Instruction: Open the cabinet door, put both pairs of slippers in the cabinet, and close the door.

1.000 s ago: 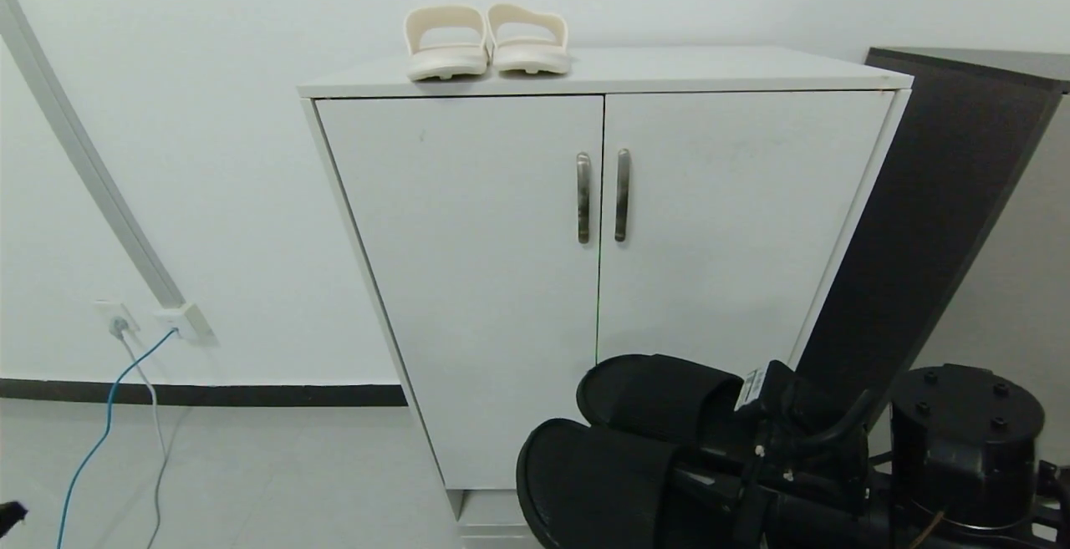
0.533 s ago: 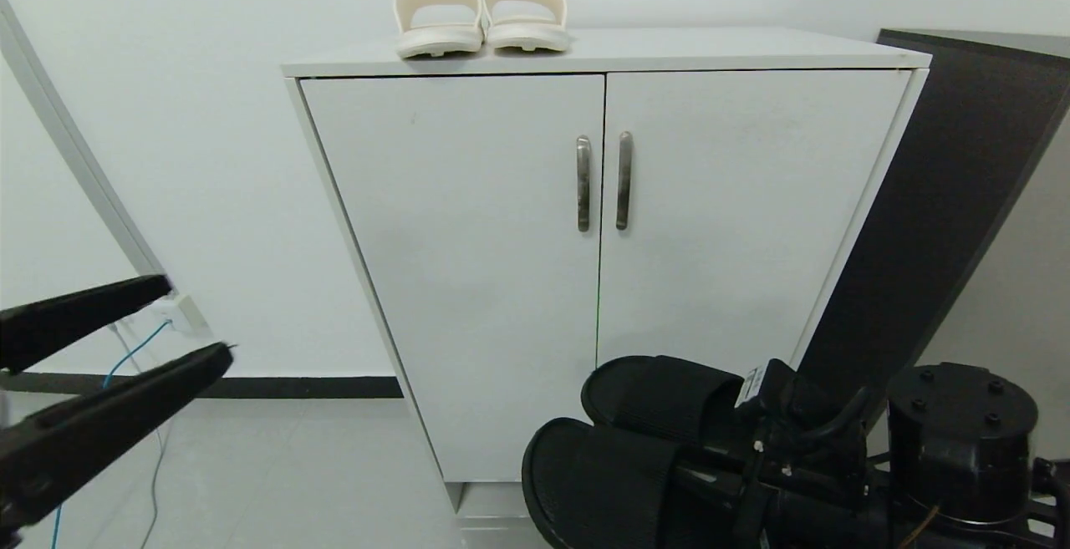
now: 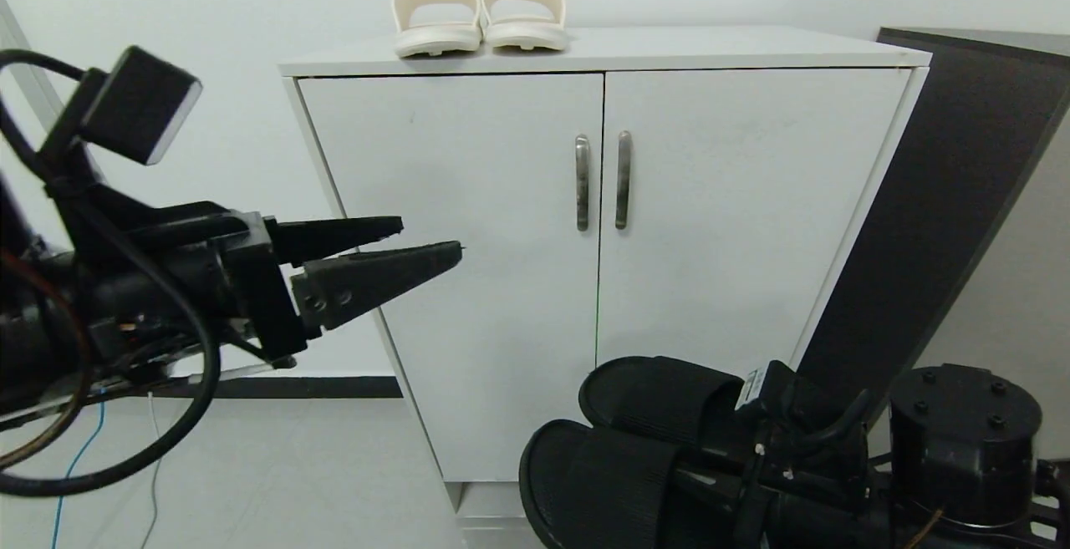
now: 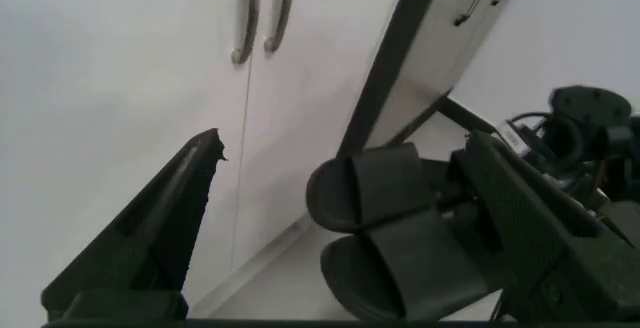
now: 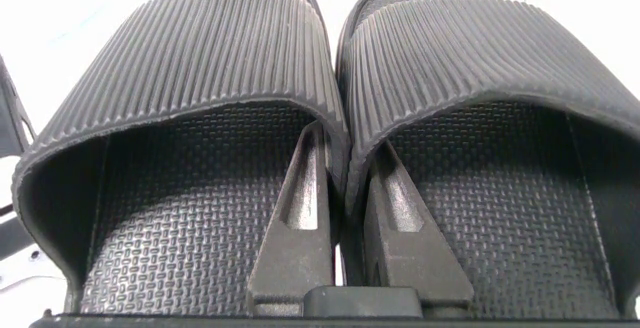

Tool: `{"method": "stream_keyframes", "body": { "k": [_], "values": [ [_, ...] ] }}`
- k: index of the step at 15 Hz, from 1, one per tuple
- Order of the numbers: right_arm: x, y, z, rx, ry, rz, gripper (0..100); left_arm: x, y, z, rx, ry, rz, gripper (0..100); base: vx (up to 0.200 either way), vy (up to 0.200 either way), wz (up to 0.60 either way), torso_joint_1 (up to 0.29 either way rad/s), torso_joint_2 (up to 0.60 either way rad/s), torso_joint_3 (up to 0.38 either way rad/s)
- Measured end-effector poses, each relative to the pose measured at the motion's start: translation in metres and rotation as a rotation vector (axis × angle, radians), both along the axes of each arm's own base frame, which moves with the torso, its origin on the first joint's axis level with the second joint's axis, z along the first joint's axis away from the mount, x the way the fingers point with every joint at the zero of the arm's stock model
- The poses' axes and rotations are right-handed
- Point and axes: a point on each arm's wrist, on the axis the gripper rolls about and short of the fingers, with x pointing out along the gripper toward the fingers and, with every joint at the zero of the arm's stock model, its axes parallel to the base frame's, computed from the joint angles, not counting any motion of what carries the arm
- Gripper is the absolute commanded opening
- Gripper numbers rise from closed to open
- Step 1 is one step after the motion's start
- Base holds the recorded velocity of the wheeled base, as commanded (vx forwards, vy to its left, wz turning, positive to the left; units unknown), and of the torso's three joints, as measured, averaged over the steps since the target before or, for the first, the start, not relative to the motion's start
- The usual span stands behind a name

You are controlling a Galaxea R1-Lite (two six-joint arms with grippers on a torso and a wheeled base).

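Facing the cabinet [image 3: 752, 46], both doors shut. Holds the left gripper [image 3: 430, 234] before the cabinet's left door [image 3: 485, 348], jaws fully apart, empty, touching nothing. Needs that door's handle [image 3: 583, 183]: an upright bar at the cabinet's middle seam, lying toward the cabinet's right side and a little above the fingertips, nearer this arm than the other. Probably calls for a wrist roll to close across the bar. Clamps the right gripper [image 5: 348, 158] on the black slippers [image 3: 635, 432], low before the cabinet's right door [image 3: 736, 215], 1 finger inside each, pinching the 2 inner walls together. Leaves the white slippers [image 3: 481, 18] on the cabinet's top.
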Motion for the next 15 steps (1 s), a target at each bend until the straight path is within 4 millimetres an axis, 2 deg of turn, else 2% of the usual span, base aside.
{"method": "stream_keyframes", "body": {
  "k": [2, 5, 9, 12, 15],
  "values": [
    [0.000, 0.000, 0.000, -0.001, 0.001, 0.000, 0, 0.017, -0.017, 0.004, -0.001, 0.015, -0.041, 100, 0.000, 0.000, 0.00, 0.000, 0.00, 0.000],
    [0.000, -0.001, 0.000, -0.001, 0.001, -0.002, 0, 0.044, -0.055, 0.016, -0.036, 0.038, -0.133, 100, 0.000, 0.000, 0.00, 0.000, 0.00, 0.000],
    [0.001, -0.001, 0.000, -0.001, 0.001, -0.006, 0, 0.075, -0.097, 0.014, -0.049, 0.078, -0.219, 100, 0.000, 0.000, 0.00, 0.000, 0.00, 0.000],
    [0.001, -0.002, -0.001, -0.003, 0.003, -0.008, 0, 0.096, -0.119, 0.012, -0.108, 0.160, -0.281, 100, 0.000, 0.000, 0.00, 0.000, 0.00, 0.000],
    [0.001, -0.002, -0.001, -0.004, 0.004, -0.008, 0, 0.115, -0.133, 0.011, -0.180, 0.143, -0.288, 100, 0.000, 0.000, 0.00, 0.000, 0.00, 0.000]
  ]
}}
